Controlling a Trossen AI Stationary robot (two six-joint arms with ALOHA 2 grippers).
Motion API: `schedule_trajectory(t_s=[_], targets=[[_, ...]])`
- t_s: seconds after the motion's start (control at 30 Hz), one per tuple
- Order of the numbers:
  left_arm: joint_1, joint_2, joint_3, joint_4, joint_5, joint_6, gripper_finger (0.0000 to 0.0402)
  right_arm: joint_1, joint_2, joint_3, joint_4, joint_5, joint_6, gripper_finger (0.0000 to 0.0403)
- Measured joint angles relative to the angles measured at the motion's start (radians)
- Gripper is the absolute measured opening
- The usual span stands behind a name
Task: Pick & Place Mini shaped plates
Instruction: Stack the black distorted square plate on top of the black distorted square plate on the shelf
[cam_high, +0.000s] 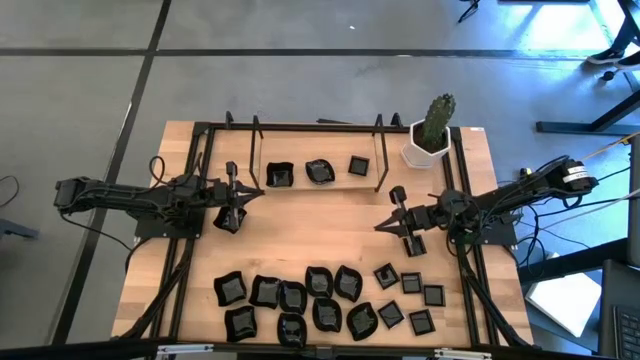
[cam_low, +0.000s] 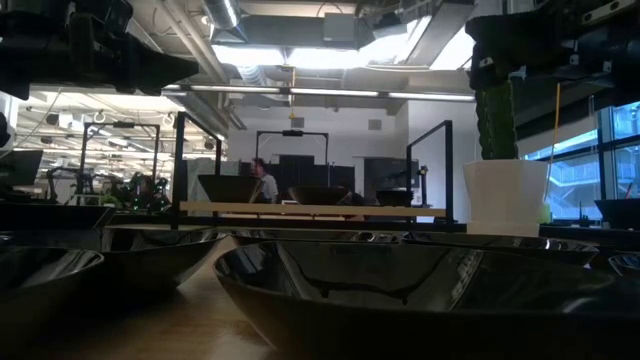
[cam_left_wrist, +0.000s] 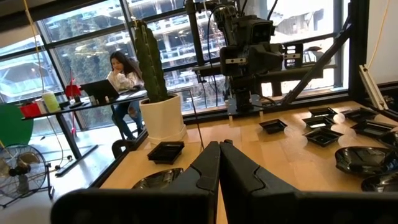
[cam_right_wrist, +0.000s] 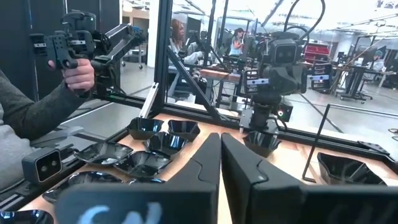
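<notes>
Several mini shaped plates, glossy black, lie in a loose cluster along the table's near edge. Three more rest flat in a row at the far middle, between black uprights. My left gripper hangs shut above the table's left middle, level and pointing right, with nothing in it. My right gripper hangs shut at the right middle, pointing left toward the other arm, and holds nothing. The near plates lie to one side of it.
A white pot with a green cactus stands at the far right corner. Black frame rails and uprights border the table. A person's hand with a handheld device shows beyond the near edge. Bare wood lies between the two grippers.
</notes>
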Motion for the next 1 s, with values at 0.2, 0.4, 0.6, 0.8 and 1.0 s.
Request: schedule_trajectory(t_s=[0.2,0.4,0.6,0.8,1.0], targets=[[0.000,0.000,0.000,0.000,0.000,0.000,0.0006,0.000,0.000,0.000,-0.008,0.000,0.000,0.0014],[0.000,0.000,0.000,0.000,0.000,0.000,0.0006,0.000,0.000,0.000,-0.043,0.000,-0.005,0.0005],[0.000,0.000,0.000,0.000,0.000,0.000,0.0006,0.000,0.000,0.000,-0.066,0.000,-0.004,0.0011],[0.000,0.000,0.000,0.000,0.000,0.000,0.0006,0.000,0.000,0.000,-0.086,0.000,-0.004,0.0006],[0.000,0.000,0.000,0.000,0.007,-0.017,0.0006,0.000,0.000,0.000,-0.093,0.000,-0.004,0.0010]])
